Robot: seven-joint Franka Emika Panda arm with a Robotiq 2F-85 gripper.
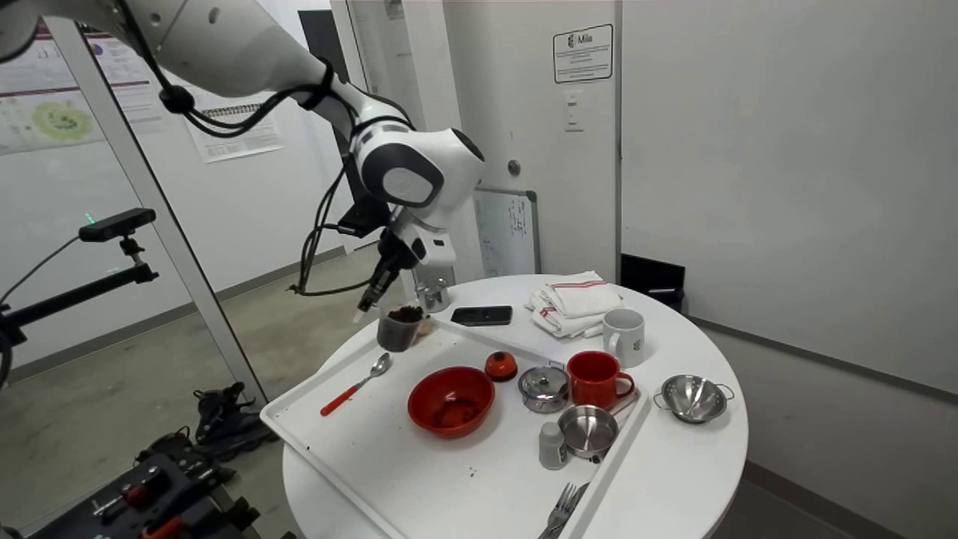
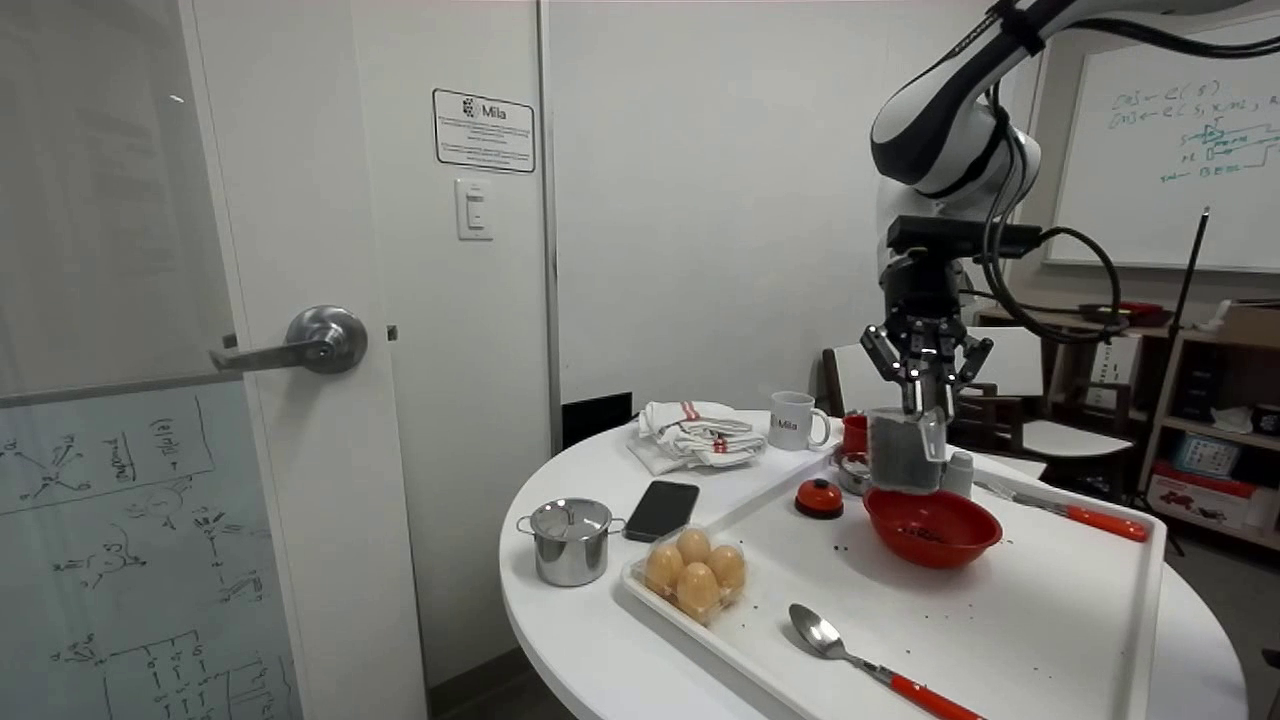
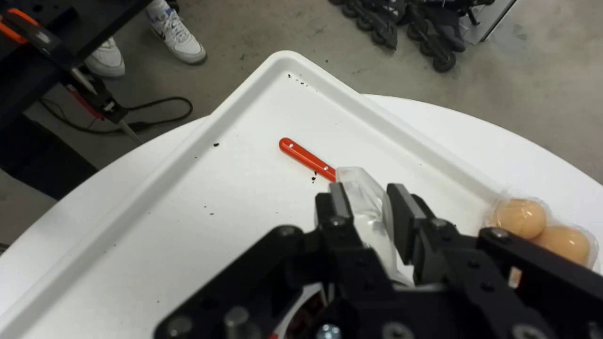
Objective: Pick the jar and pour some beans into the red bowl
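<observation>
My gripper (image 2: 928,402) is shut on the clear handle of the jar (image 2: 903,452) and holds the jar upright in the air. The jar is see-through and looks dark grey from its contents. In an exterior view the jar (image 1: 397,335) shows dark beans (image 1: 406,314) near its rim, with my gripper (image 1: 366,305) beside it. In the wrist view the jar's handle (image 3: 363,200) sits between the fingers of my gripper (image 3: 365,212); the jar's body is mostly hidden. The red bowl (image 1: 438,389) stands on the tray with some dark bits inside; it also shows in an exterior view (image 2: 930,552).
The white tray (image 1: 389,479) has scattered dark crumbs. It holds a red-handled spoon (image 1: 340,400), an egg pack (image 2: 697,572), an orange bell (image 1: 501,366), a lidded steel pot (image 1: 544,389), a red cup (image 1: 595,382), a steel pan (image 1: 587,430) and a shaker (image 1: 553,447).
</observation>
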